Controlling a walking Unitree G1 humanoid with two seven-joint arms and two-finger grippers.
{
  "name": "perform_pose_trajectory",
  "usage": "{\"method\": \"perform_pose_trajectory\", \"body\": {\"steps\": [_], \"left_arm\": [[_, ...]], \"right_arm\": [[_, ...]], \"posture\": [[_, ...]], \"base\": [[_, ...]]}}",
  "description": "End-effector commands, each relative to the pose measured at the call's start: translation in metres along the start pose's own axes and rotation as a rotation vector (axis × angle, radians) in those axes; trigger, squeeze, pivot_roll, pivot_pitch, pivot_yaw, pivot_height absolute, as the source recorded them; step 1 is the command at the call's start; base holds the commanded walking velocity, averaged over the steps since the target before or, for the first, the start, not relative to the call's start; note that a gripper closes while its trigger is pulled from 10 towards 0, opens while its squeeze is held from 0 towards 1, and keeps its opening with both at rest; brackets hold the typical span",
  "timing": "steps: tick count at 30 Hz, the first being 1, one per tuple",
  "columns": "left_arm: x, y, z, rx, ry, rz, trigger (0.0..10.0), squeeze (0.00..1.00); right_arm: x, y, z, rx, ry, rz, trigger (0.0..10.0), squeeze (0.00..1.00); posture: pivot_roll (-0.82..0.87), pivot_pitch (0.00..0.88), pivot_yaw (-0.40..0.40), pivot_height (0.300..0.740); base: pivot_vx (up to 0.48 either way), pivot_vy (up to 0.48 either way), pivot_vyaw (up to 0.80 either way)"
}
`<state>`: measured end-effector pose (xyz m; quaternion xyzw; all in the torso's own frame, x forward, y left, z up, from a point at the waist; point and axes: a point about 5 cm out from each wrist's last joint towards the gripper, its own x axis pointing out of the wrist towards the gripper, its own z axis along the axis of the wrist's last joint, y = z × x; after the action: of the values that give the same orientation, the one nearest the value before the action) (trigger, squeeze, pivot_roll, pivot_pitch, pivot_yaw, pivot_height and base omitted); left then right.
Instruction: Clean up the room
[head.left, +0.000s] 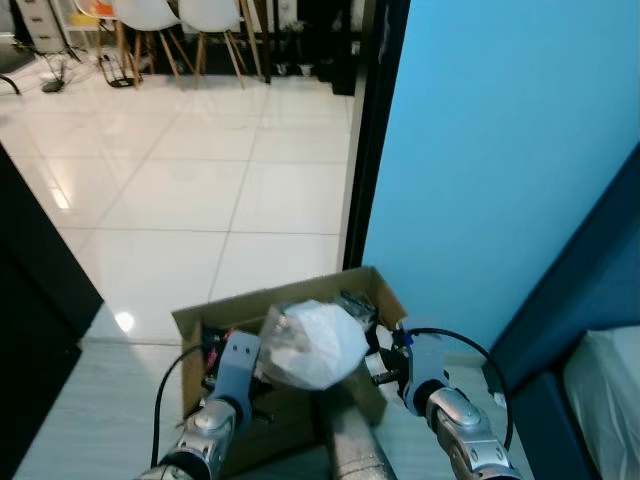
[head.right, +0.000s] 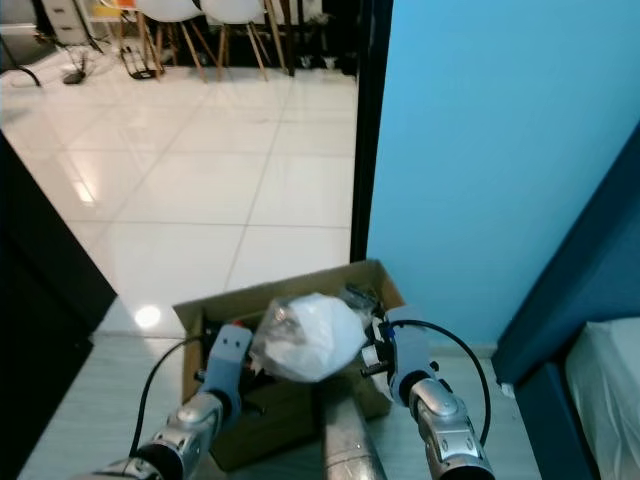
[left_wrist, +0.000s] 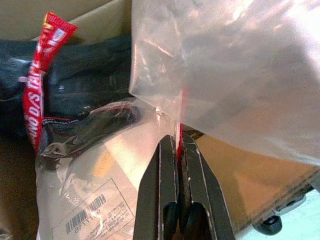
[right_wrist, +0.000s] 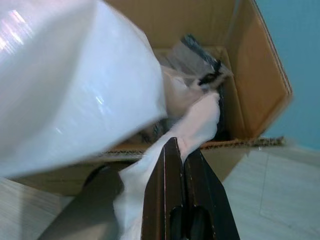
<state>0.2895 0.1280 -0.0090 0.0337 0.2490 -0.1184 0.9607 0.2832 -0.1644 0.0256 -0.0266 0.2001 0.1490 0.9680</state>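
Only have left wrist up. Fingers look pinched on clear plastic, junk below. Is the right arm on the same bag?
Observer: No. The right gripper is shut on a separate strip of white, tissue-like material.
Operator: Where's the bag relative to the box?
Observer: Held by the left gripper above the open cardboard box, not resting in it.
Operator: Surroundings?
Observer: A blue wall is to the right; white tiled floor lies beyond.

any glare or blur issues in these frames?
Left eye view: ceiling-light glare spots on the tiled floor, image slightly blurred. Left wrist view: clear plastic bag overexposed, blurred close up. Right wrist view: white bag shiny and soft; cardboard box in focus.
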Motion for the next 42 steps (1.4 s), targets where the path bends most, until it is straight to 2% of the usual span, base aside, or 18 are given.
{"method": "perform_pose_trajectory", "body": {"steps": [1, 6, 7, 11, 12, 13, 14, 16, 20, 22, 23, 25, 26, 27, 31, 35, 37, 42], "left_arm": [[0.001, 0.008, 0.007, -0.011, -0.024, 0.017, 10.0, 0.00], [0.003, 0.012, 0.018, -0.019, -0.060, 0.021, 10.0, 0.00], [0.003, 0.014, 0.021, -0.022, -0.068, 0.024, 10.0, 0.00], [0.003, 0.016, 0.022, -0.024, -0.072, 0.026, 10.0, 0.00], [0.003, 0.016, 0.022, -0.025, -0.072, 0.025, 10.0, 0.00], [0.003, 0.016, 0.021, -0.027, -0.071, 0.022, 10.0, 0.00], [0.003, 0.016, 0.021, -0.027, -0.071, 0.022, 10.0, 0.00], [0.003, 0.016, 0.019, -0.032, -0.066, 0.017, 10.0, 0.00], [0.002, 0.015, 0.016, -0.036, -0.057, 0.011, 10.0, 0.00], [0.001, 0.014, 0.012, -0.043, -0.049, 0.005, 10.0, 0.00], [0.001, 0.014, 0.012, -0.043, -0.049, 0.005, 10.0, 0.00], [0.000, 0.015, 0.009, -0.050, -0.045, 0.007, 10.0, 0.00], [0.000, 0.015, 0.009, -0.050, -0.045, 0.007, 10.0, 0.00], [-0.001, 0.016, 0.008, -0.058, -0.046, 0.010, 10.0, 0.00], [-0.002, 0.020, 0.006, -0.145, -0.053, 0.015, 10.0, 0.00], [-0.003, 0.023, 0.007, -0.172, -0.065, 0.019, 10.0, 0.00], [-0.004, 0.027, 0.010, -0.177, -0.088, 0.024, 10.0, 0.00], [-0.004, 0.033, 0.016, -0.179, -0.128, 0.029, 10.0, 0.00]], "right_arm": [[0.001, 0.007, 0.001, 0.001, 0.004, 0.019, 10.0, 0.00], [0.003, 0.016, 0.002, -0.053, 0.027, 0.053, 10.0, 0.00], [0.004, 0.026, 0.005, -0.079, 0.019, 0.099, 10.0, 0.00], [0.005, 0.034, 0.015, -0.067, -0.029, 0.138, 10.0, 0.00], [0.005, 0.037, 0.025, -0.040, -0.071, 0.145, 10.0, 0.00], [0.006, 0.035, 0.045, 0.045, -0.155, 0.141, 10.0, 0.00], [0.006, 0.035, 0.045, 0.045, -0.155, 0.141, 10.0, 0.00], [0.005, 0.028, 0.079, 0.173, -0.294, 0.129, 10.0, 0.00], [0.005, 0.015, 0.099, 0.196, -0.352, 0.073, 10.0, 0.00], [0.011, 0.000, 0.097, 0.067, -0.272, -0.053, 10.0, 0.00], [0.011, 0.000, 0.097, 0.067, -0.272, -0.053, 10.0, 0.00], [0.015, -0.008, 0.085, -0.136, -0.166, -0.133, 10.0, 0.00], [0.015, -0.008, 0.085, -0.136, -0.166, -0.133, 10.0, 0.00], [0.017, -0.009, 0.077, -0.177, -0.117, -0.152, 10.0, 0.00], [0.026, -0.003, 0.050, -0.169, 0.016, -0.134, 10.0, 0.00], [0.031, 0.006, 0.034, -0.123, 0.073, -0.099, 10.0, 0.00], [0.037, 0.015, 0.023, -0.101, 0.105, -0.070, 10.0, 0.00], [0.044, 0.024, 0.027, -0.129, 0.090, -0.062, 10.0, 0.00]], "posture": [[-0.38, 0.159, -0.013, 0.562], [-0.37, 0.166, -0.010, 0.562], [-0.37, 0.167, -0.007, 0.562], [-0.36, 0.168, -0.005, 0.562], [-0.36, 0.168, -0.005, 0.562], [-0.36, 0.170, -0.003, 0.562], [-0.36, 0.170, -0.003, 0.562], [-0.35, 0.171, -0.005, 0.562], [-0.35, 0.169, -0.009, 0.562], [-0.34, 0.168, -0.014, 0.562], [-0.34, 0.168, -0.014, 0.562], [-0.33, 0.169, -0.015, 0.562], [-0.33, 0.169, -0.015, 0.562], [-0.31, 0.172, -0.017, 0.562], [-0.29, 0.173, -0.015, 0.562], [-0.27, 0.174, -0.013, 0.562], [-0.22, 0.179, -0.011, 0.562], [-0.20, 0.186, -0.010, 0.562]], "base": [[0.000, 0.000, 0.00], [0.000, 0.000, 0.00], [0.000, 0.000, 0.00], [0.000, 0.000, 0.00], [0.000, 0.000, 0.00], [0.000, 0.000, 0.00], [0.000, 0.000, 0.00], [0.000, 0.000, 0.00], [0.000, 0.000, 0.00], [0.000, 0.000, 0.00], [0.000, 0.000, 0.00], [0.000, 0.000, 0.00], [0.000, 0.000, 0.00], [0.000, 0.000, 0.00], [0.000, 0.000, 0.00], [0.000, 0.000, 0.00], [0.000, 0.000, 0.00], [0.000, 0.000, 0.00]]}}
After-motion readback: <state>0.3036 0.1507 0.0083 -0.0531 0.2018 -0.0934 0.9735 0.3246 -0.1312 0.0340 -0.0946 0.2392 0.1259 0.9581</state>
